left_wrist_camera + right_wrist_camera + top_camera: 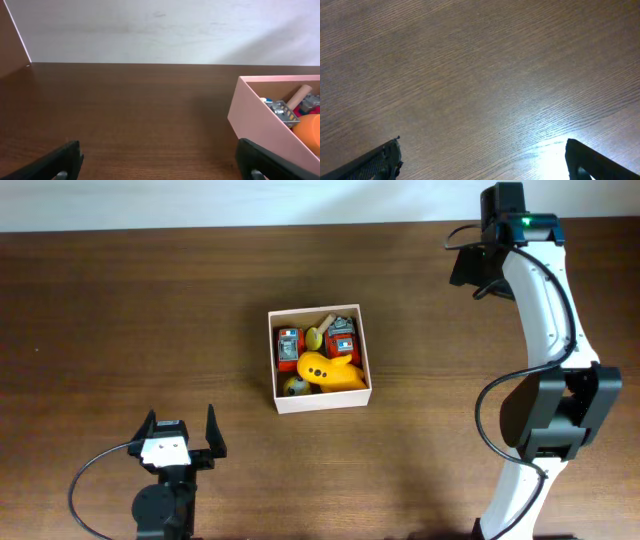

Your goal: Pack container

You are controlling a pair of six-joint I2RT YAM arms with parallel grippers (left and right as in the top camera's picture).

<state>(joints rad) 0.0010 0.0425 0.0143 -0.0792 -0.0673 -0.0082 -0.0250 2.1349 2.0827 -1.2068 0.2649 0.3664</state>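
1. Right arm [540, 290] rears up at the far right corner, closest to the overhead lens, white with black joints. Its jaws are spread wide over bare wood, with nothing between them.
2. Table [120, 310] next: dark brown wood filling the view, with a pale wall along its far edge.
3. Left arm [165, 500] sits low at the near edge, left of centre. Its jaws are wide apart and empty, pointing toward the far side.
4. Container [320, 400] sits mid-table, ahead and to the right of the left arm and well apart from both arms. The left wrist view catches it at the right edge.
5. Inside it, a yellow toy [330, 370] lies by the near wall. Red toys [289, 345] sit behind it, one left and one right, with a wooden peg [325, 321] at the back.
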